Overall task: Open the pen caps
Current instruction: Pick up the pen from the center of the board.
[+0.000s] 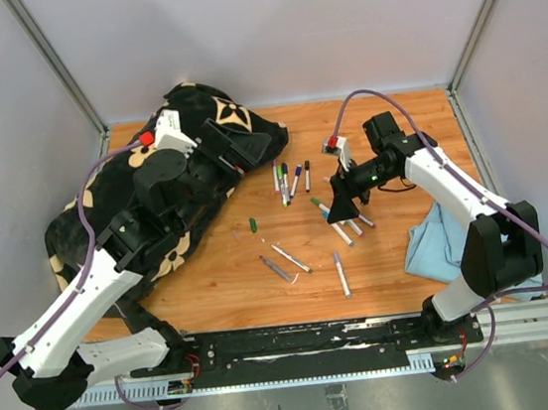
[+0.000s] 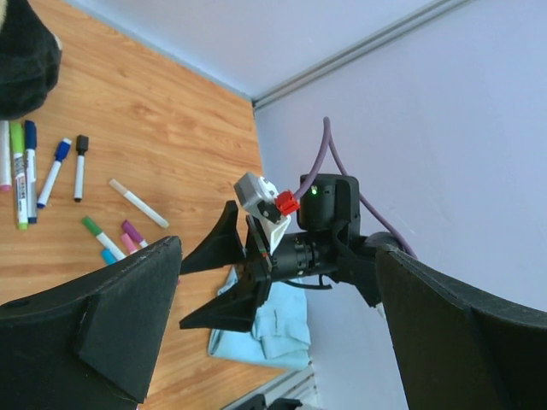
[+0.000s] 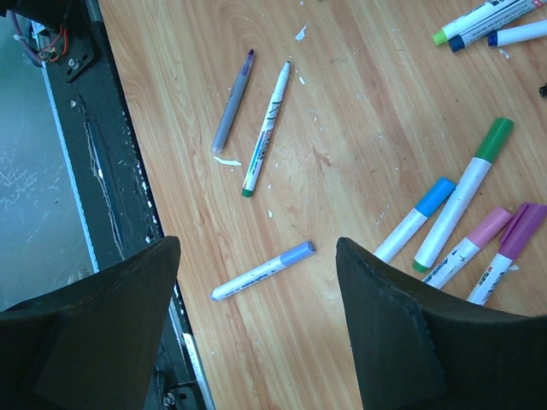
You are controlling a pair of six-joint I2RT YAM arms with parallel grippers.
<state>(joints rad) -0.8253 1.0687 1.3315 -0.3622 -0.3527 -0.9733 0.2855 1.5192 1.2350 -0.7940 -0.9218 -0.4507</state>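
Capped markers lie scattered on the wooden table (image 1: 212, 273). My right gripper (image 3: 256, 246) hangs open above a white marker with a lavender pen cap (image 3: 297, 251), not touching it. Behind it lie markers with blue (image 3: 440, 195), green (image 3: 496, 137), pink (image 3: 489, 227) and purple (image 3: 523, 229) caps. More capped markers lie in a row (image 1: 284, 179) farther back. A loose green cap (image 1: 253, 224) rests alone on the wood. My left gripper (image 1: 250, 148) is open and empty, raised over the edge of the black patterned bag (image 1: 189, 165).
A grey barrel (image 3: 232, 111) and a white barrel (image 3: 265, 128) lie uncapped near the front rail (image 1: 301, 347). A light blue cloth (image 1: 438, 240) sits at the right by the right arm's base. Grey walls close in the table on three sides.
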